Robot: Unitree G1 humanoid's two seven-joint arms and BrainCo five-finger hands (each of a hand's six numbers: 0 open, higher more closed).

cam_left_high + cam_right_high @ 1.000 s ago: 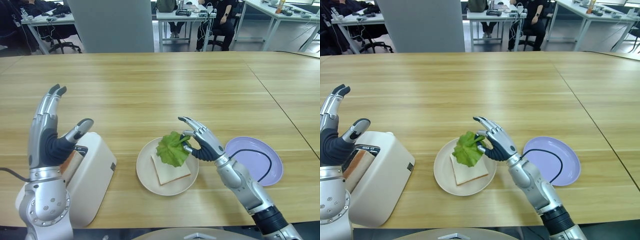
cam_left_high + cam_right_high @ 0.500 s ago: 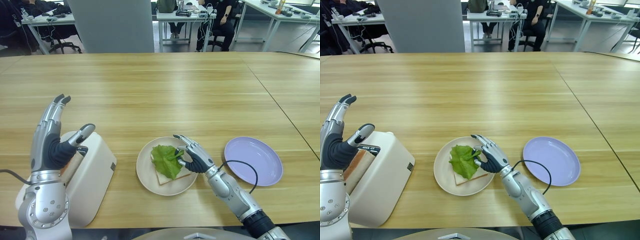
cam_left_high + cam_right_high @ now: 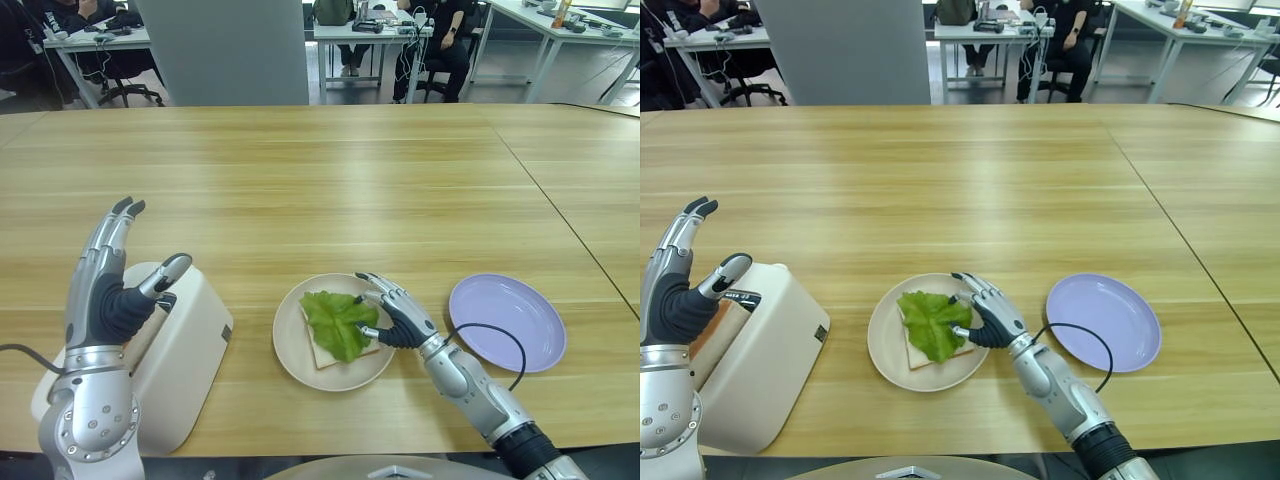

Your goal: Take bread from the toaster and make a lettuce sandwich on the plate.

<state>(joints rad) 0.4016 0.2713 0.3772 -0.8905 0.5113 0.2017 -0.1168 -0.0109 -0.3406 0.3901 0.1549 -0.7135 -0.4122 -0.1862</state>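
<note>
A green lettuce leaf (image 3: 337,318) lies flat on a slice of white bread (image 3: 325,356) on the beige plate (image 3: 296,362). My right hand (image 3: 396,314) rests low at the plate's right edge. Its fingers are spread beside the leaf and hold nothing. At the near left stands the white toaster (image 3: 190,350), and a second slice of bread (image 3: 713,332) shows in its slot. My left hand (image 3: 104,291) is raised over the toaster's left side, open, with its fingers pointing up.
A purple plate (image 3: 508,318) lies to the right of the beige plate, with a black cable (image 3: 490,330) from my right arm looping over it. Bare wooden table stretches behind. Office desks and chairs stand beyond the far edge.
My right hand came down with the lettuce, laid it on the bread and let it go. My left hand sank slightly over the toaster.
</note>
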